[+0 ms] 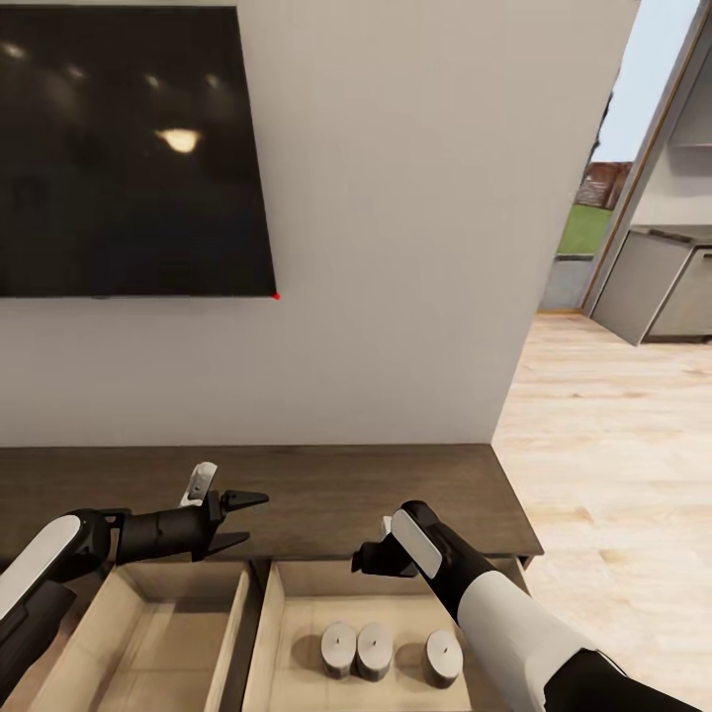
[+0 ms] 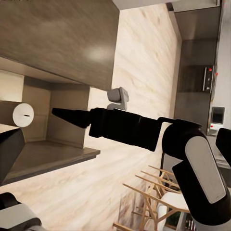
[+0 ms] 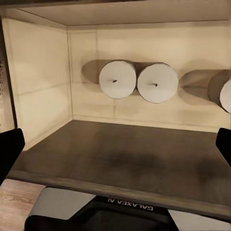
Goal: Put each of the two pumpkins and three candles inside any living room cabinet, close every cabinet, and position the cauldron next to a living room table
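Note:
The dark-brown cabinet [image 1: 326, 485] runs under the wall with two pale drawers pulled out. The right drawer [image 1: 297, 593] holds three cream candles [image 1: 375, 650] standing in a row; they also appear as candles [image 3: 137, 81] in the right wrist view. The left drawer [image 1: 148, 633] is empty. My right gripper [image 1: 368, 560] hovers open over the right drawer's back edge, nothing between its fingers. My left gripper [image 1: 242, 520] is open above the back of the left drawer, empty. The pumpkins, cauldron and table are out of view.
A large black TV [image 1: 129, 148] hangs on the wall above the cabinet. Light wood floor [image 1: 613, 475] opens to the right toward grey kitchen cabinets [image 1: 663, 287]. Wooden chairs [image 2: 154, 192] stand further off.

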